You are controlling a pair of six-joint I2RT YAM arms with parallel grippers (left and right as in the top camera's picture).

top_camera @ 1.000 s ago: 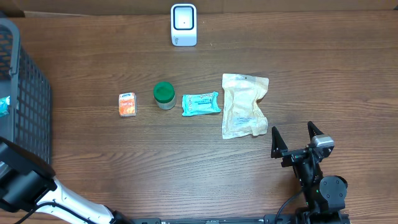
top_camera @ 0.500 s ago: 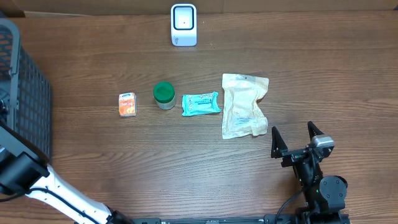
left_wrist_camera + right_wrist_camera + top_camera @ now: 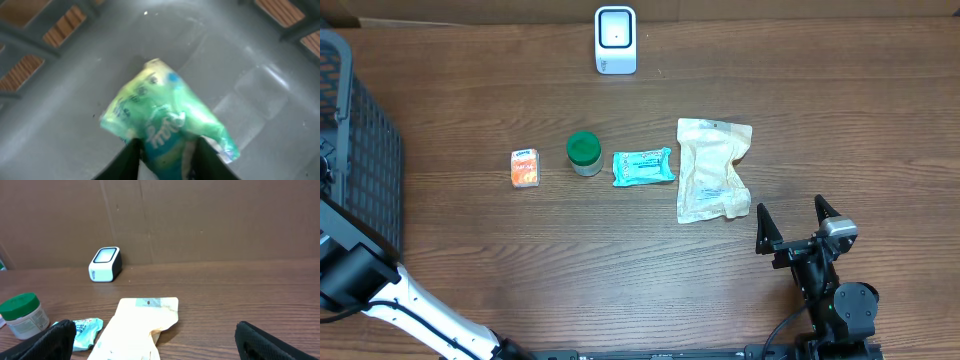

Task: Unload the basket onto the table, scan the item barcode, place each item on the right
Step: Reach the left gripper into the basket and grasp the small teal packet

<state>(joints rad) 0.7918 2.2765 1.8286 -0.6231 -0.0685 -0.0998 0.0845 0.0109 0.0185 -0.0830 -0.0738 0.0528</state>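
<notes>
Left claw (image 3: 166, 142): fingers on either side of the green packet (image 3: 165, 112), seemingly pinching its lower end.
Green packet: inside the dark basket (image 3: 260, 75), over its grey floor.
Right claw (image 3: 790, 205): spread wide, near the beige pouch (image 3: 712, 170).
Surface: brown wooden table (image 3: 620, 280).
Room: cardboard wall (image 3: 200, 220) behind.
Count: one scanner (image 3: 615, 40), one orange box (image 3: 525, 167), one green-lidded jar (image 3: 584, 153), one teal packet (image 3: 643, 166), one pouch.

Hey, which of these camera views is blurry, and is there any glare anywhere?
Left wrist: the green packet is soft and smeared, with bright glare patches on the basket floor. Right wrist: the scanner is crisp, the near jaws dark and blurred. Overhead: sharp, evenly lit table.
</notes>
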